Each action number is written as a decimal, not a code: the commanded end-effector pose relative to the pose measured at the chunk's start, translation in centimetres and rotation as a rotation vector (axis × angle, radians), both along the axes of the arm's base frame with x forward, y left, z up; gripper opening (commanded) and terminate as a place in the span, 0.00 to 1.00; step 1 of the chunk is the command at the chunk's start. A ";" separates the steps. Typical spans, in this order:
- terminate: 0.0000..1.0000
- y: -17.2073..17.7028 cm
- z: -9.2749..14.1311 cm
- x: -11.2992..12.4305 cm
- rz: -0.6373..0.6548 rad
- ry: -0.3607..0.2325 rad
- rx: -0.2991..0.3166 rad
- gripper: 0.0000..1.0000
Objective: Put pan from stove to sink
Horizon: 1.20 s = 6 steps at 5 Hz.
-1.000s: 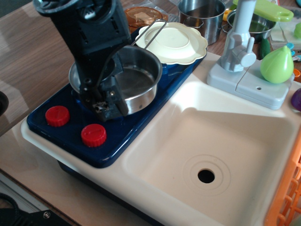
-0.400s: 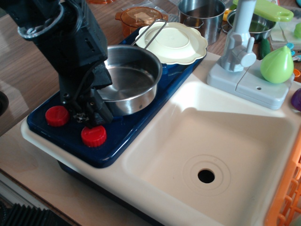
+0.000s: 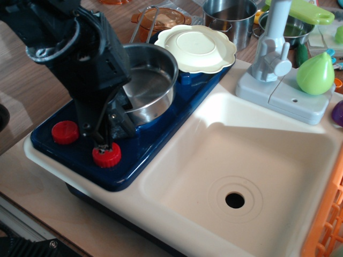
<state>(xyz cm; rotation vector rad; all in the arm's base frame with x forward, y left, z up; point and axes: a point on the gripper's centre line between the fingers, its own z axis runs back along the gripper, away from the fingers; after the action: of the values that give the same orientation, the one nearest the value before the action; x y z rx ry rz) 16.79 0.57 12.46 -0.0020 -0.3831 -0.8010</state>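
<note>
The shiny steel pan sits on the dark blue stove, on the near burner. Its wire loop handle points up and slightly to the right, away from me. My black gripper comes down over the pan's near-left rim and appears shut on it. It hides the left part of the pan. Its lower tip hangs just above the right red knob. The cream sink with its black drain hole lies to the right of the stove and holds nothing.
A pale yellow scalloped plate lies at the stove's far end, touching the pan's rim. A grey faucet stands behind the sink beside a green pear. A steel pot is at the back. An orange crate borders the sink's right.
My gripper moved down a little. The pan has turned and shifted left, and its handle swung off the plate toward the back left.
</note>
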 end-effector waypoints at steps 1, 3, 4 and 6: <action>0.00 -1.5 0.7 -0.3 0.027 -0.006 0.014 0.00; 0.00 -6.4 2.2 -1.4 0.110 -0.013 0.040 0.00; 0.00 -8.8 2.3 -1.6 0.134 -0.027 0.053 0.00; 0.00 -12.9 1.6 -0.7 0.126 -0.113 0.073 0.00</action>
<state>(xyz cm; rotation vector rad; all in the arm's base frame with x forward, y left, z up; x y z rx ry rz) 15.96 -12.33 12.88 0.1366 -0.4420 -0.7157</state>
